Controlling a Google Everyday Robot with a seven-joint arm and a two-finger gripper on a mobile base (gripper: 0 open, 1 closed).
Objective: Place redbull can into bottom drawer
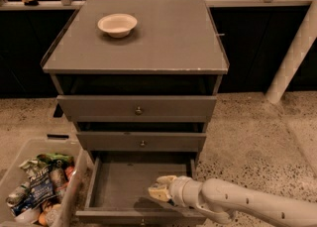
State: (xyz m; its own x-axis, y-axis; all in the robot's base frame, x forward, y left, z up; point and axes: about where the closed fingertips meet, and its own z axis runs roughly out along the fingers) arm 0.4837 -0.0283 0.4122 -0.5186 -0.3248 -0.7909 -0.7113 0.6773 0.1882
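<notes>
The bottom drawer (119, 181) of the grey cabinet is pulled open and its grey inside shows. My gripper (159, 189) comes in from the lower right on a white arm (233, 203) and sits over the right front part of the drawer's inside. The redbull can does not show in this view; I cannot tell whether it is in the gripper or hidden behind it.
A white bowl (117, 24) stands on the cabinet top (163, 37). The two upper drawers (136, 107) are nearly closed. A clear bin (29, 151) with snack wrappers stands left of the drawer. A white post (297, 47) rises at the right.
</notes>
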